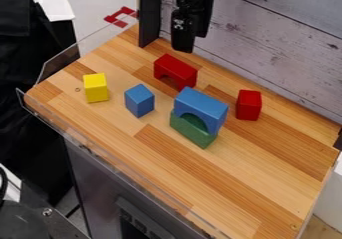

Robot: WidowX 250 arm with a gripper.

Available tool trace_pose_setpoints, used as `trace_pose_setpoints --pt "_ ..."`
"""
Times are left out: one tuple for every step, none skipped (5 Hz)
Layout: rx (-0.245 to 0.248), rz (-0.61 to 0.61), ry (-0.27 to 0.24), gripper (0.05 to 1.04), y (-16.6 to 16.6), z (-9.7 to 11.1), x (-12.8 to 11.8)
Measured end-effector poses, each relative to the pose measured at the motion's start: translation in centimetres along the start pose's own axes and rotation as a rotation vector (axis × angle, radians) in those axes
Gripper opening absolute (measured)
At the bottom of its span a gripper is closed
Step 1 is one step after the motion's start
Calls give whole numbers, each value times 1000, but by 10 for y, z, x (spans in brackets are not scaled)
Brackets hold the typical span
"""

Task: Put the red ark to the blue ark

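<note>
While the black tool [191, 43] hangs over the far edge of the desk [247, 183], it is open and grips nothing, though how far open it is, I cannot tell. The red arch [177, 69] stands on the desk, farther back than the blue arch [202, 104], which sits on a green block [192, 131]. A red block [248, 104] stands to their right; a blue block [139, 101] and a yellow block [95, 87] to the left.

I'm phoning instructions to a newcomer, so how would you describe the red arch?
On the wooden tabletop, look near the plank wall, below the gripper in the picture. There stands a red arch, cut out underneath. The other red block shows no cutout, and the other arch is blue, atop a green piece.
</note>
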State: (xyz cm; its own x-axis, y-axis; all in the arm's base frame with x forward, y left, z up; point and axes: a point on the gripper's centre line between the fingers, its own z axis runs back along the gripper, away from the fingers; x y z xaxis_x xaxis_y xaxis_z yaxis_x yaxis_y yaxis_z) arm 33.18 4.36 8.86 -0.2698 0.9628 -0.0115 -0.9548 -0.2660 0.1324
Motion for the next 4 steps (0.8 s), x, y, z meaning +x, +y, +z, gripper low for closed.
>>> trace_pose_setpoints --pt "-10 -3 -2 999 -9 -11 13" --pt "-15 15 2 999 -12 -22 23" --pt "-21 20 5 999 -15 -32 27" --pt "-19 15 25 999 -15 -40 25"
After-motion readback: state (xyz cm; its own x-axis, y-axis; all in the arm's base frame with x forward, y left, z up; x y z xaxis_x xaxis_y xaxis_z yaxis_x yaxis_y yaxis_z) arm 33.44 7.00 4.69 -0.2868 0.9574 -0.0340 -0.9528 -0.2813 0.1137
